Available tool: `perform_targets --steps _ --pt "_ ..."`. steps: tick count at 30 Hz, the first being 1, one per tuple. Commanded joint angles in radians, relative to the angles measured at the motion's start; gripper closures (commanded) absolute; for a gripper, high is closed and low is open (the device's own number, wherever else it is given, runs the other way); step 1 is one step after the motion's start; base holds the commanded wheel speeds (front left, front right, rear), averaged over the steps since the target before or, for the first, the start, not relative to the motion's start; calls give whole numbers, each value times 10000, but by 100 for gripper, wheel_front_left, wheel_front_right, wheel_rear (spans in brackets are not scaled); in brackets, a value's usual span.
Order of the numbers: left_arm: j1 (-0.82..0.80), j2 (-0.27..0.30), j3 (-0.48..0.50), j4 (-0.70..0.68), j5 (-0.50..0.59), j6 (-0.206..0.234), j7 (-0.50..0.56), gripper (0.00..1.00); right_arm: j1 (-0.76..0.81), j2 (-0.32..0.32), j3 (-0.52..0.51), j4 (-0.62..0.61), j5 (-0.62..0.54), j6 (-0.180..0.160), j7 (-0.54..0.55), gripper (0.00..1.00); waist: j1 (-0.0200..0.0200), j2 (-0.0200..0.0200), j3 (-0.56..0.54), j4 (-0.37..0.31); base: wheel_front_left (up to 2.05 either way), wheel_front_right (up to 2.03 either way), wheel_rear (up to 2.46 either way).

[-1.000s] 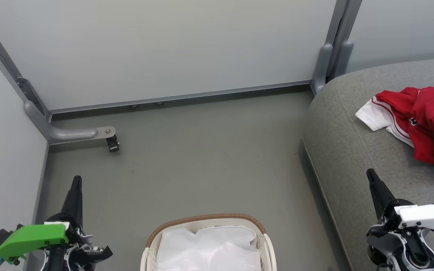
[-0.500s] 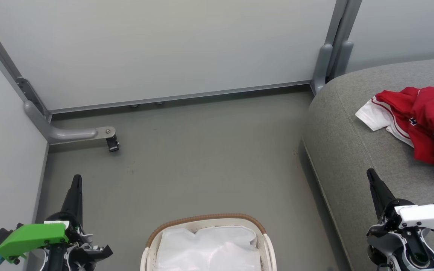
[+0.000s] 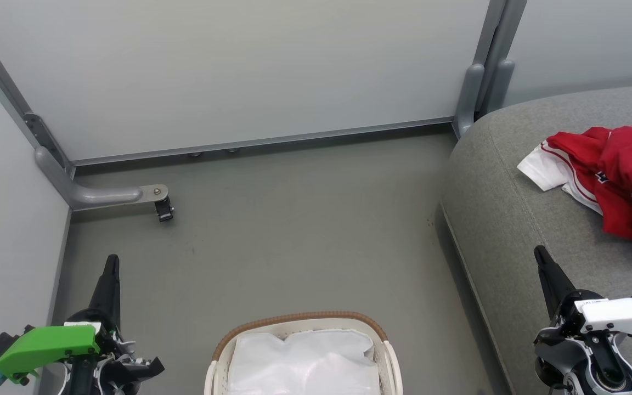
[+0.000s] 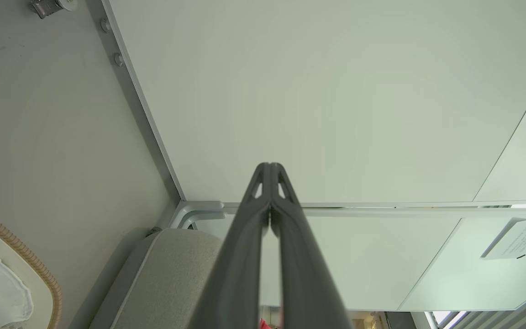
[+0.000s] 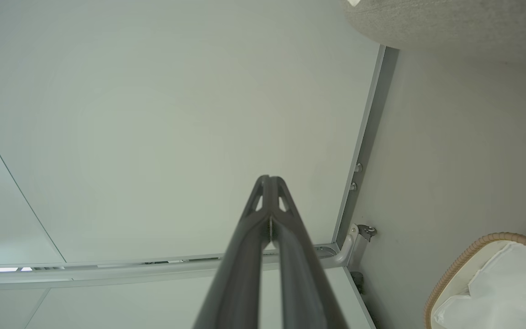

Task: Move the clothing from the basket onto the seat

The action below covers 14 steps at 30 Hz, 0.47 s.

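Observation:
The red clothing (image 3: 626, 178), a jersey with a white sleeve among it, lies bunched on the grey seat (image 3: 519, 208) at the right of the head view. The basket (image 3: 302, 323) stands on the floor at bottom centre, with just its white liner (image 3: 305, 365) showing inside. My left gripper (image 3: 111, 259) hovers shut at lower left, beside the basket and empty. My right gripper (image 3: 539, 251) is shut and empty over the seat's front edge. In both wrist views the fingertips meet, left gripper (image 4: 270, 165), right gripper (image 5: 268, 178), pointing at pale wall panels.
Pale partition walls (image 3: 228, 71) close off the back and left. A grey metal bracket with a small black caster (image 3: 163, 209) juts from the left wall's foot. A grey post (image 3: 475, 93) stands behind the seat's corner. Grey floor (image 3: 294, 236) lies between basket and walls.

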Motion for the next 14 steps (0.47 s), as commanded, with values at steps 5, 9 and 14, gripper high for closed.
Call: perform_targets --steps 5,9,14 --pt "-106 11 25 -1 -28 7 35 100 109 -59 -19 -30 38 -3 12 100 0 -1 0 0 0 0 0" --pt "-106 11 25 -6 -28 7 35 100 109 -59 -19 -30 38 -3 12 100 0 -1 0 0 0 0 0" --pt "-106 13 25 -1 -29 7 35 100 110 -59 -19 -30 39 -3 12 100 0 -1 0 0 0 0 0"
